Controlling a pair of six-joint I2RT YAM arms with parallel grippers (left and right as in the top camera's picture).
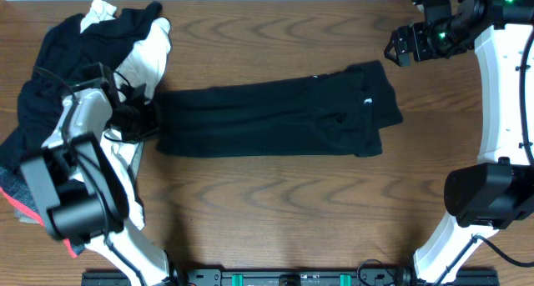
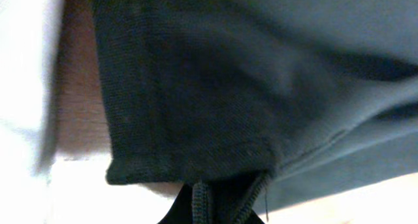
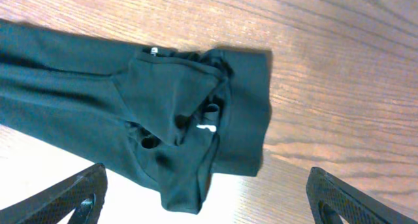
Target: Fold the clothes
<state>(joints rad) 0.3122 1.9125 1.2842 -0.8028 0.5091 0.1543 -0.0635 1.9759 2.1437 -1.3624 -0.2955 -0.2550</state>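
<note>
The long black knit garment (image 1: 267, 121) lies left-to-right. The left gripper (image 1: 135, 119) meets its left end, closed on the cloth; the right gripper (image 1: 399, 49), spread wide, hangs near its right end.

wooden table (image 1: 275, 203) | black folded garment (image 1: 267, 119) centre | clothes pile (image 1: 75, 61) left

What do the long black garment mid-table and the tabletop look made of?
Long black garment: soft matte knit, probably cotton jersey; the left wrist view shows fine knit texture and a stitched hem. Brown tabletop: wood or wood-look laminate, smooth with slight sheen; visible grain lines.
</note>
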